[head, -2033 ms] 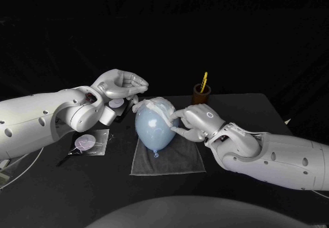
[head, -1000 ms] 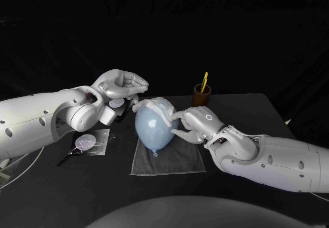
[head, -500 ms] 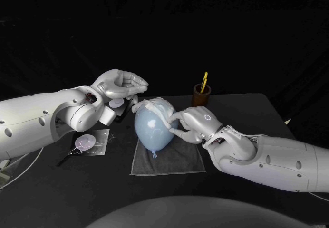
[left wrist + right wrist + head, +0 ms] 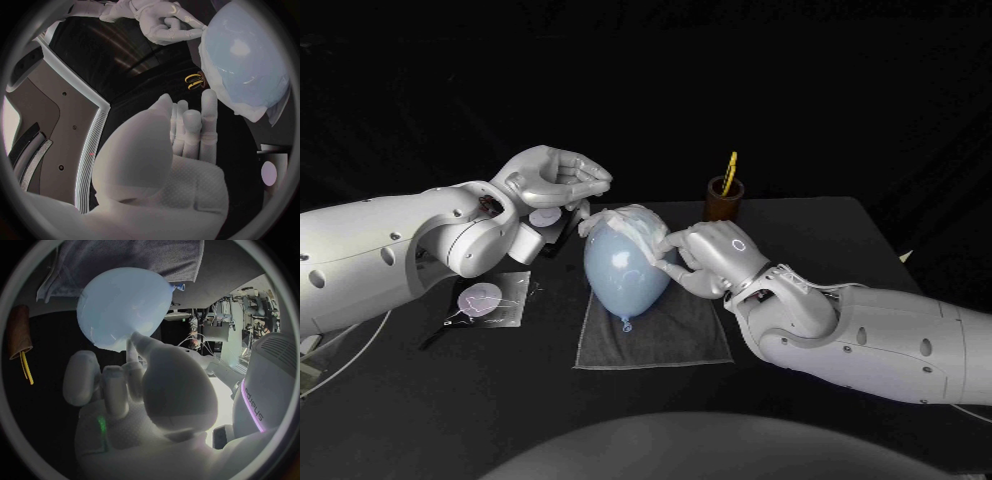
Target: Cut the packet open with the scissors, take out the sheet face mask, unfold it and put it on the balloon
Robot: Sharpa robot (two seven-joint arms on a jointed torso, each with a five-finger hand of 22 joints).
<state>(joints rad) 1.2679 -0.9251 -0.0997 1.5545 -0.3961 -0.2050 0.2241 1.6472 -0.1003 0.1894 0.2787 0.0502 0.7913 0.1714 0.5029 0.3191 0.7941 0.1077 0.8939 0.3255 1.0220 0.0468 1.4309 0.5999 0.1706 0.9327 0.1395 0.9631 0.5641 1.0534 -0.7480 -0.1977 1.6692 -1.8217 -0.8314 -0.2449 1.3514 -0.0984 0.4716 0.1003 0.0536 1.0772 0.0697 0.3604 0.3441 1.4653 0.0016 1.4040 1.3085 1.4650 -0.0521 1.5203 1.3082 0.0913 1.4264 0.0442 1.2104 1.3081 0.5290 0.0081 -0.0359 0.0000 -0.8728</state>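
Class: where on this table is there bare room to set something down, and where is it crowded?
Free: the table in front of the packet and towel, and right of the cup. Crowded: round the balloon, between the left hand and right hand.

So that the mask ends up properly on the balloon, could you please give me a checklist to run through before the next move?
1. Balloon rests on the towel: ok.
2. Sheet mask covers the whole balloon: not ok, it drapes the far end alone.
3. Right hand touches the balloon's side at the mask's edge: ok.
4. Left hand grips the mask: cannot tell.
5. Scissors stand in the cup, apart from both hands: ok.
6. Packet lies off the towel: ok.
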